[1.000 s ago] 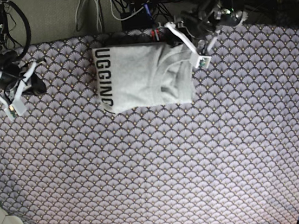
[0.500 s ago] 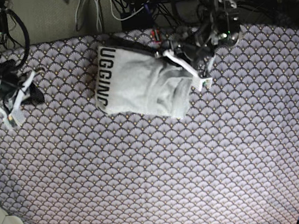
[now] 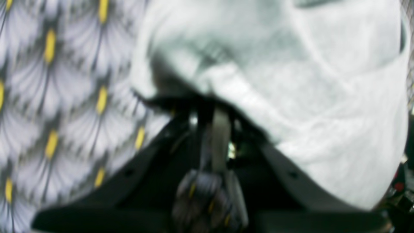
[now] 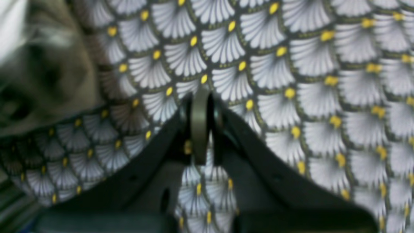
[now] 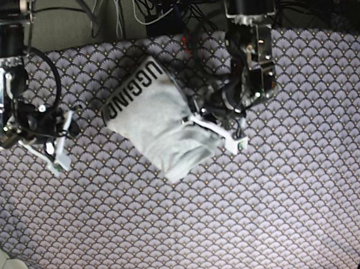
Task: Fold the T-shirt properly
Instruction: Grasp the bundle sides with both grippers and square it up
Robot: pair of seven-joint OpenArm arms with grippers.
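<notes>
The T-shirt (image 5: pixel 159 127) is already down to a compact folded bundle, lying askew on the bench toward eleven o'clock of centre, its long axis running from ten to four o'clock, so by my reading the folding itself looks done and what's left is squaring it up and letting go. Black block letters run along the edge at ten o'clock; the rest shows plain pale grey, soft cotton with rounded, puffy folds and a few loose creases bunched at the four o'clock end. The left end effector (image 5: pixel 222 129) sits right at that bunched end, jaws pinched narrow on the cloth; in the left wrist view the grey fabric (image 3: pixel 291 81) drapes straight over its tips. Over at nine o'clock the right end effector (image 5: pixel 58 156) hangs well apart from the shirt, jaws pressed together on nothing, only pattern showing beyond its tips (image 4: pixel 200 126). The tablecloth (image 5: pixel 243 218) beneath is a flat weave of purple-grey fans with small yellow dots, lying smooth across the bench; a tangle of cables (image 5: pixel 151 10) sits off the twelve o'clock edge
</notes>
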